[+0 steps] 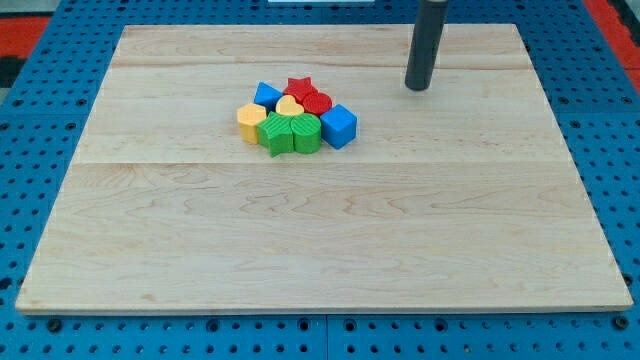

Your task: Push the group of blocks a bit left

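Right now you see my tip [417, 86] well apart from the blocks [296, 117], toward the view's upper right. It touches none; a bare rod, no fingers.

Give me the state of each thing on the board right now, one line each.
my tip: apart from the cluster, toward the view's upper right
blue cube: cluster's right edge
red star: cluster's top
red block: beside the star
green blocks: cluster's bottom
yellow blocks: cluster's left
small blue block: cluster's upper left
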Tool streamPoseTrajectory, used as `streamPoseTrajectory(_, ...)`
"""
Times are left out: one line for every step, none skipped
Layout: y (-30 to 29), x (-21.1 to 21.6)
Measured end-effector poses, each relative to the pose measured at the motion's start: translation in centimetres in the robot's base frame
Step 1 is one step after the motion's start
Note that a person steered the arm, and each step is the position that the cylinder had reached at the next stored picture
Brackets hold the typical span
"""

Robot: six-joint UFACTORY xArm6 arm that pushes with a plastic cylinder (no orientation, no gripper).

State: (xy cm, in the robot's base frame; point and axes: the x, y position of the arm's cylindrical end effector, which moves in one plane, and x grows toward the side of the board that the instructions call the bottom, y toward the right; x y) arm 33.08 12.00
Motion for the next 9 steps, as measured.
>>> streamPoseTrajectory(-1.0,3.1)
streamPoseTrajectory(-2.3,5.6)
streamPoseTrajectory(-3.9,7.0)
streamPoseTrajectory(-5.2,7.6)
streamPoseTrajectory(-5.4,7.6)
streamPoseTrajectory(-6.7,7.3)
streamPoseTrajectory(-8.2,7.0)
streamPoseTrajectory(-10.2,6.9)
streamPoseTrajectory(-12.2,6.8)
